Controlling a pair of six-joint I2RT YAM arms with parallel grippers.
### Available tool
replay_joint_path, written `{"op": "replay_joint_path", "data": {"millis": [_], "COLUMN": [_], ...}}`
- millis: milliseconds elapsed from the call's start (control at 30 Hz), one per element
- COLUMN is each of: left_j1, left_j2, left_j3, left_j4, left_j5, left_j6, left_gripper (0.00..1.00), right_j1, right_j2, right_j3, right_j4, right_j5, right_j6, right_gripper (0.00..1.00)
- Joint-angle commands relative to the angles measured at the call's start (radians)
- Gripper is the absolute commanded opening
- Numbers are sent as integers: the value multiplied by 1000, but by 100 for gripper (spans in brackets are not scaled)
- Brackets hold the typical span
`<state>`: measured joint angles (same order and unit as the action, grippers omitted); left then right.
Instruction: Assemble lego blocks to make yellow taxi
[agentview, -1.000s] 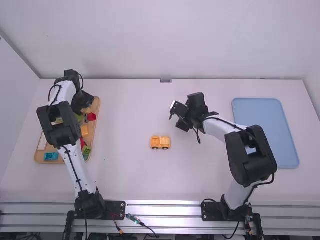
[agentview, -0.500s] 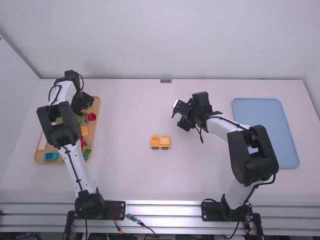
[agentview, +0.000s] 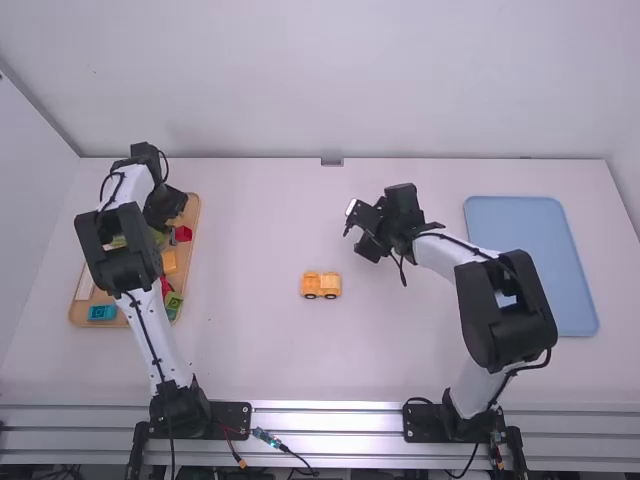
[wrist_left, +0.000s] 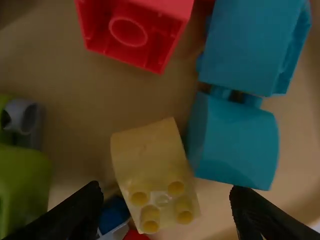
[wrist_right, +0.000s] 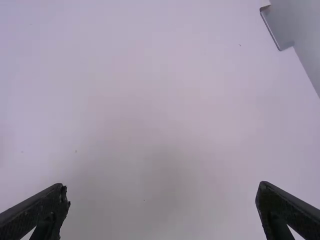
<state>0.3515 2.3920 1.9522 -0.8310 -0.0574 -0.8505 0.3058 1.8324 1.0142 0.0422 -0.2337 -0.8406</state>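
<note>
The left gripper (agentview: 165, 205) held its fingers wide apart, empty, above a pale-yellow block (wrist_left: 155, 172) in the tan tray (agentview: 197, 225); the right gripper (agentview: 362, 232), also spread wide and empty, hovered near the partly built taxi (agentview: 321, 285) on the table (agentview: 250, 230).

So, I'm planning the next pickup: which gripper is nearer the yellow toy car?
Right. The right gripper is a little beyond the yellow toy car and to its right; the left gripper is much farther off, to its left, at the wooden tray.
</note>
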Motion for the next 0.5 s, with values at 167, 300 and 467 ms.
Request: {"op": "replay_joint_path", "data": {"millis": [167,300,467], "left_j1": [2,2,2], "left_j2": [22,22,22], "left_j3": [-16,-16,-16], "left_j4": [2,2,3], "left_j5": [-12,-15,-14], "left_j6": [-26,-34,-36], "left_gripper": [65,64,56], "right_j1": [3,2,2], "right_j2": [-20,-31,-44], "right_j3": [-5,-5,-5], "right_j4": [0,-7,-12], "right_j5": [-63,-65,-66], "right_j6": [3,5,6], "right_gripper": [99,99,99]}}
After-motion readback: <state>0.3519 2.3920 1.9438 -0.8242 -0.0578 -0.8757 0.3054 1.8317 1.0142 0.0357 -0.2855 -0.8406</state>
